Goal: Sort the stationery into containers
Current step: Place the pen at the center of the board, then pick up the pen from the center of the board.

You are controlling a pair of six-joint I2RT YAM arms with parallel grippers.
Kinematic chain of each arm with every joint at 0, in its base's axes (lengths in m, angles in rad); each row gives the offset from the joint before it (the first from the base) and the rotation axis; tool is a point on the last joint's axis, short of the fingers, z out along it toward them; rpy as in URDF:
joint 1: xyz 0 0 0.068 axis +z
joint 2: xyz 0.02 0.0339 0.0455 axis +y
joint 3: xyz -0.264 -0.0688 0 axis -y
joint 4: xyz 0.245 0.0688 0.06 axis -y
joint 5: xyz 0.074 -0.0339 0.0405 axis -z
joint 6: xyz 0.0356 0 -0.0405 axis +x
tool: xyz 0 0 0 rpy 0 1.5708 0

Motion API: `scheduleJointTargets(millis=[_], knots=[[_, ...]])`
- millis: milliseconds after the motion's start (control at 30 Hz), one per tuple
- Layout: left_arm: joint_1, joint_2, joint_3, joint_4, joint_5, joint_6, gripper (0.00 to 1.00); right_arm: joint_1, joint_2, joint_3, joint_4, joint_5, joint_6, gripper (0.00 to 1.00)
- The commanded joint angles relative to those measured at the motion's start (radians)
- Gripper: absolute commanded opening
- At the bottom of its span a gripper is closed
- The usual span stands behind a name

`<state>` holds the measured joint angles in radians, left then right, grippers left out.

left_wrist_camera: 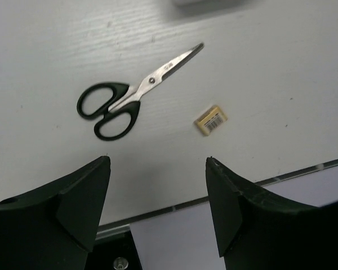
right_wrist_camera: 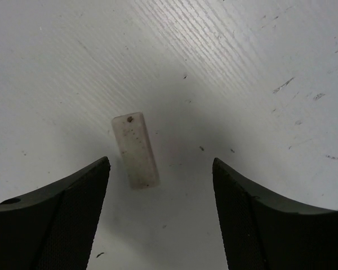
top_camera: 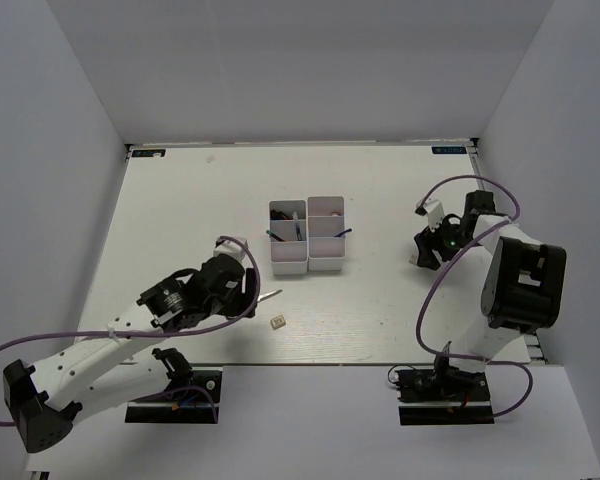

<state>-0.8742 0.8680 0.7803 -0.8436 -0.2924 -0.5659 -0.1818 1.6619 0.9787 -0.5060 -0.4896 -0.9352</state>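
Observation:
The black-handled scissors lie flat on the table, blades pointing to the upper right in the left wrist view; only their blade tip shows from above. The tiny beige square block lies just right of them. My left gripper is open and empty, hovering just short of the scissors. The small white eraser lies on the table between my right gripper's open fingers, nearer the left finger. The right gripper is empty. The white bins stand mid-table, with dark pens in the left column.
The table's near edge with a dark strip runs just below the left gripper. The right arm's body and purple cables take up the right side. White walls enclose the table on three sides.

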Motion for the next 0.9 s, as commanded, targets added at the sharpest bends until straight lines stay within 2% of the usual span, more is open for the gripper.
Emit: scheduleJointTargets(millis=[0,100,200,300,333,367,433,467,533,600,700,733,867], knots=[[0.004,-0.043,-0.036,-0.029,0.002,-0.142,0.78,0.019,0.045,0.058,-0.011,-0.006,-0.045,0.74],[-0.005,-0.026,-0.065,-0.020,0.019,-0.224,0.78,0.031,0.061,0.038,-0.025,-0.003,-0.098,0.69],[-0.023,0.006,-0.084,0.018,0.039,-0.284,0.78,0.044,0.035,-0.052,0.009,0.023,-0.152,0.69],[-0.052,0.054,-0.111,0.041,0.036,-0.318,0.78,0.058,0.032,-0.124,0.069,0.057,-0.177,0.61],[-0.068,0.063,-0.119,0.072,0.039,-0.336,0.78,0.061,0.036,-0.129,0.072,0.072,-0.177,0.55],[-0.074,0.087,-0.119,0.081,0.038,-0.339,0.78,0.062,0.053,-0.121,0.064,0.071,-0.180,0.39],[-0.098,0.139,-0.119,0.130,0.039,-0.359,0.79,0.062,0.067,-0.104,0.022,0.066,-0.178,0.22],[-0.104,0.158,-0.113,0.149,0.038,-0.362,0.79,0.061,0.076,-0.101,0.006,0.065,-0.178,0.09],[-0.130,0.239,-0.096,0.150,0.019,-0.393,0.79,0.061,0.078,-0.083,-0.043,0.042,-0.186,0.00],[-0.149,0.325,-0.046,0.127,-0.005,-0.413,0.80,0.061,0.064,-0.066,-0.072,0.022,-0.192,0.00],[-0.181,0.390,-0.003,0.124,-0.037,-0.411,0.80,0.064,0.013,-0.035,-0.210,-0.055,-0.195,0.00],[-0.184,0.416,0.003,0.148,-0.051,-0.404,0.80,0.064,-0.028,-0.031,-0.239,-0.120,-0.209,0.00],[-0.203,0.489,0.023,0.201,-0.057,-0.260,0.73,0.108,-0.105,0.049,-0.506,-0.269,-0.238,0.00]])
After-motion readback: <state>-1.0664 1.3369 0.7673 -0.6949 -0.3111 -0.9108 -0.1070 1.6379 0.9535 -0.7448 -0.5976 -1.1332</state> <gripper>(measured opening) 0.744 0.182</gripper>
